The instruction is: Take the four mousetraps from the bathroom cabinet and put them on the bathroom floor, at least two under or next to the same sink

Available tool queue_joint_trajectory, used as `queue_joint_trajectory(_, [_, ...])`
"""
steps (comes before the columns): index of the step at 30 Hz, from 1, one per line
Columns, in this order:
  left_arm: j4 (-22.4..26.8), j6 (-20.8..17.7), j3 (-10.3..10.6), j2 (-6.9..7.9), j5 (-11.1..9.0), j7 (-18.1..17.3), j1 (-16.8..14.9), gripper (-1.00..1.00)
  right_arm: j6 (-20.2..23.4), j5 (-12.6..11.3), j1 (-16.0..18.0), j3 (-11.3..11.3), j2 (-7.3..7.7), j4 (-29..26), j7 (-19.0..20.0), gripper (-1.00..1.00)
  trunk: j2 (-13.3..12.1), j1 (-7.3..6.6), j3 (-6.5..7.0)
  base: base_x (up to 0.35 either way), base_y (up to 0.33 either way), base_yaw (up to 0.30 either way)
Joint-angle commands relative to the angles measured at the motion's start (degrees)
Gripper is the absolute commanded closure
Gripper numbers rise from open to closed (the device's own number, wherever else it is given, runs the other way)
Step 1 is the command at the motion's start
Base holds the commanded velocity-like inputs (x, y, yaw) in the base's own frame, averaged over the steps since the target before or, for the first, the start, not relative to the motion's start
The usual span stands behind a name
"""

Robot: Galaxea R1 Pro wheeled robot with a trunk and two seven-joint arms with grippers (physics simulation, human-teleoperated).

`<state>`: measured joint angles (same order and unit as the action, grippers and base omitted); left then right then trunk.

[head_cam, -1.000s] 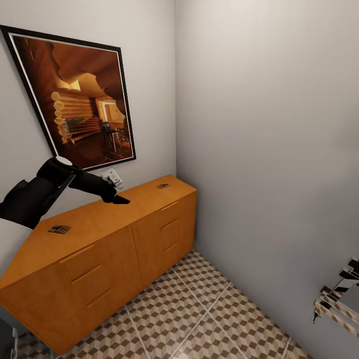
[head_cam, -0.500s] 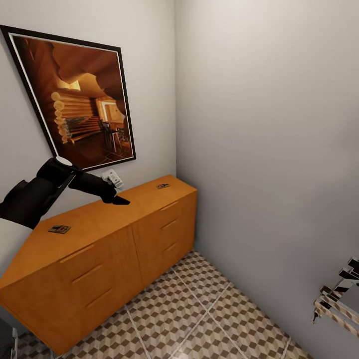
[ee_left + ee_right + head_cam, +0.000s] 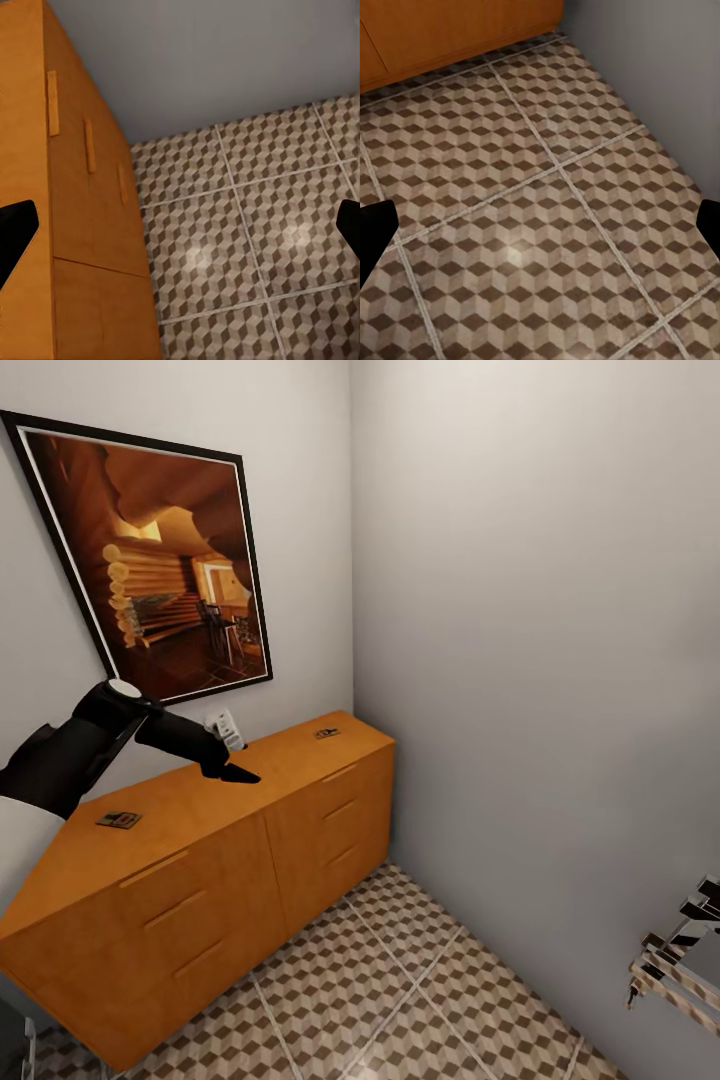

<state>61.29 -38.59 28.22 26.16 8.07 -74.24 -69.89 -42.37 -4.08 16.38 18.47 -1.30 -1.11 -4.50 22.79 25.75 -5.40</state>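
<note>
The orange-brown cabinet (image 3: 200,860) stands against the left wall, and its drawer front also fills one side of the left wrist view (image 3: 75,210). Two mousetraps lie on its top: one near the left end (image 3: 119,820), one near the right end (image 3: 326,734). My left gripper (image 3: 238,774) hovers at the cabinet's front edge, mostly over the floor, touching neither trap. Its black fingertips (image 3: 15,229) stand wide apart, open and empty. My right gripper (image 3: 540,225) is open over the bathroom floor (image 3: 540,172), with nothing between its fingers.
A large framed picture (image 3: 160,560) hangs above the cabinet. Plain walls meet in a corner just right of the cabinet. Cube-patterned tiles (image 3: 400,980) stretch in front. A striped metal frame (image 3: 680,950) pokes in at the lower right.
My left gripper has dipped slightly lower. Everything else stays as it was.
</note>
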Motion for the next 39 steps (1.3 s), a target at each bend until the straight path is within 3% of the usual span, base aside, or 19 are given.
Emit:
queue_joint_trajectory(1, [0.0,-0.5,-0.4,0.03,0.3,-0.3,-0.1,-1.00,-0.2,-0.4,0.1,0.5,-0.02,0.1,-0.2,-1.00,0.1,0.04,-0.13,0.000,0.000,0.000])
queue_joint_trajectory(13, [-1.1,-0.3,-1.2,0.01,0.3,-0.1,-0.1,-1.00,-0.2,-0.4,0.1,0.5,-0.02,0.1,-0.2,-1.00,0.1,0.04,-0.13,0.042,0.000,0.000])
queue_joint_trajectory(39, [-2.0,-0.3,-1.1,-0.06,0.4,0.0,-0.1,-1.00,-0.2,-0.4,0.1,0.5,-0.08,0.1,-0.2,-1.00,0.1,0.04,-0.13,0.185,0.000,0.000])
